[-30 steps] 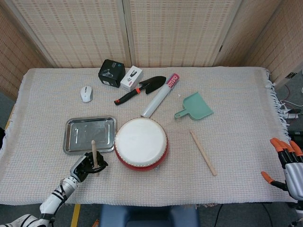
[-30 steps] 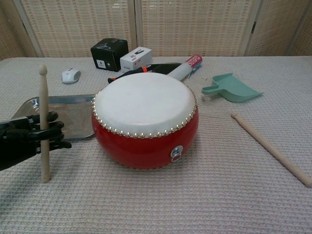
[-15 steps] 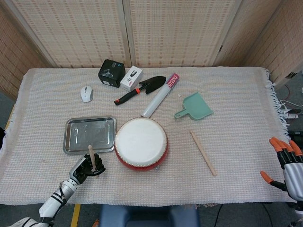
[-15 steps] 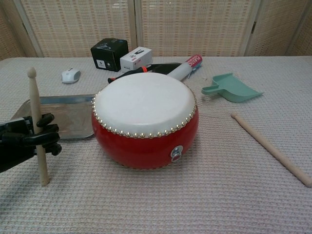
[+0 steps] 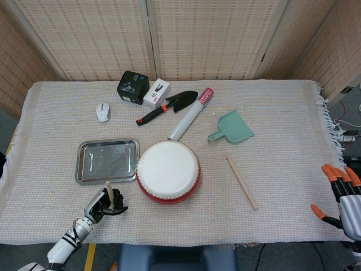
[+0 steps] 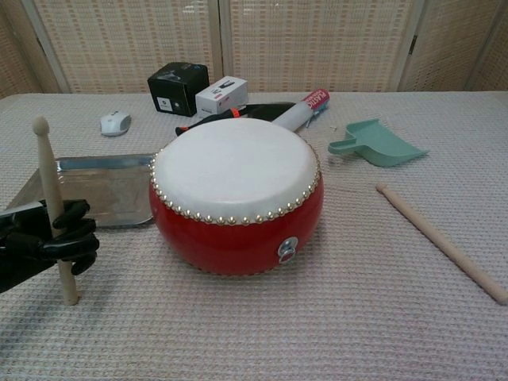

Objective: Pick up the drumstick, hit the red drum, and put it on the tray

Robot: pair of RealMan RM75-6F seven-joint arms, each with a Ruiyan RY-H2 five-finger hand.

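Wooden and pale, the drumstick (image 6: 52,208) stands close to upright at the near left edge of the worktop (image 5: 293,141), clasped about its middle by the black left hand (image 6: 62,240), whose fingers wrap round the shaft; the rounded tip points up and leans a little away from the drum, while the butt sits at or just above the woven cloth, and which of the two I cannot tell. From above, the left hand (image 5: 105,202) lies just in front of the near right corner of the tray (image 5: 82,169) and just left of the red drum (image 5: 168,172), so both targets are within reach of this arm alone. The relation that governs the next stroke is this: the drum's white skin lies to the hand's right and well below the stick's tip, so by my reading the stick must be lifted and swung rightward, tip first, to land on the skin. The tray (image 6: 48,171) lies directly beyond the hand, and its long side runs left to right, so a stick laid that way would fit. Off at the far right edge, the right hand (image 5: 341,195) hangs with orange-tipped fingers spread and nothing in them, well apart from everything. A second stick (image 5: 242,182) lies flat right of the drum, nearer that idle hand.
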